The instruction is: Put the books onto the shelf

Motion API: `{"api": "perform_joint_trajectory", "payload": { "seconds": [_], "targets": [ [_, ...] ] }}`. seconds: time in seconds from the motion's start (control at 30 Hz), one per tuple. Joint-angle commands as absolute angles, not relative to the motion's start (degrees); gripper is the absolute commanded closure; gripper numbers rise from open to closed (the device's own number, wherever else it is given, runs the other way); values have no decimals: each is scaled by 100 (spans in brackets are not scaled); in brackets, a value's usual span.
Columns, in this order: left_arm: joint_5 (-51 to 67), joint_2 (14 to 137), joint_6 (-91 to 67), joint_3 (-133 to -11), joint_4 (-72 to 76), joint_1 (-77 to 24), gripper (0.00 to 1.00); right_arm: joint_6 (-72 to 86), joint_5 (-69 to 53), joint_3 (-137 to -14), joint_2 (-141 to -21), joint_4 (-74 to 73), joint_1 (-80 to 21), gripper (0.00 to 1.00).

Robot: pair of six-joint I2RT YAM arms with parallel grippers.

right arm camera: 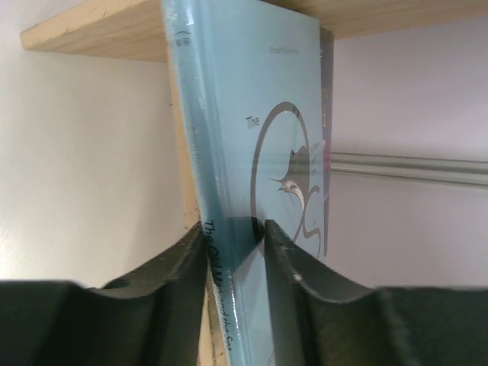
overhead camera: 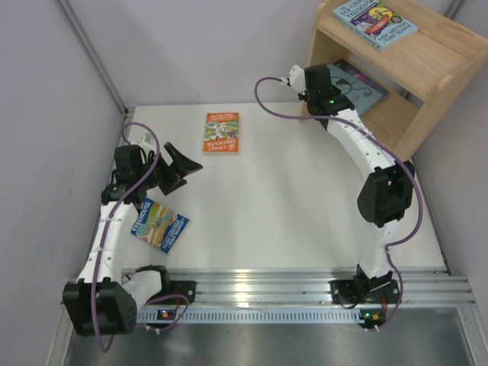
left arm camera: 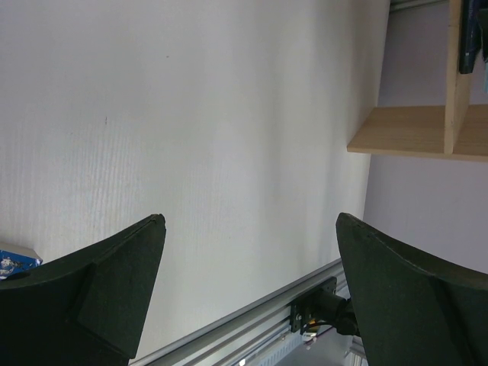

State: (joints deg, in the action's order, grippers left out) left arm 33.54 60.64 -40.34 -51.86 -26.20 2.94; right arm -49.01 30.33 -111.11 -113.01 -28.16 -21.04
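In the right wrist view my right gripper [right arm camera: 235,229] is part open around the spine edge of the light-blue book [right arm camera: 252,114], which has a black drawing on it. The book is in the shelf [right arm camera: 99,27]. A purple book's edge [right arm camera: 329,137] shows behind it. From above, this gripper [overhead camera: 343,95] reaches into the lower tier of the wooden shelf [overhead camera: 427,57]. A colourful blue book [overhead camera: 374,20] lies on the top tier. An orange book [overhead camera: 221,132] and another blue illustrated book [overhead camera: 159,224] lie on the table. My left gripper [overhead camera: 187,169] hangs open and holds nothing.
The left arm stands over the table's left side, close to the left wall. In the left wrist view the open left gripper [left arm camera: 250,221] faces the white table [left arm camera: 191,114], with the aluminium rail [left arm camera: 252,320] at the near edge and the shelf [left arm camera: 412,130] at the right.
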Motion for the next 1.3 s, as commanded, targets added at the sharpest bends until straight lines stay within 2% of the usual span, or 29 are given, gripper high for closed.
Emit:
{"api": "perform_joint_trajectory", "payload": {
  "seconds": [0.0,0.2,0.57,1.07,1.27],
  "targets": [
    [3322,5976,-3938,-5388,-2610,255,1,-4930,3208,-11461,-11223,-2224,-1925,63],
    [3270,5994,-3850,-5476,-2769,237,1,-4904,3164,-11566,-11399,-2188,-1863,54],
    [3252,5959,-3893,-5440,-2742,202,1,-4641,2567,-11566,-11127,-2689,-1890,49],
    [3252,5845,-3929,-5467,-2751,158,2,-4851,2716,-11268,-11030,-2620,-1890,69],
    [3164,5783,-3911,-5537,-2804,141,2,-5124,2795,-11118,-11083,-2260,-1846,71]
  ]
}}
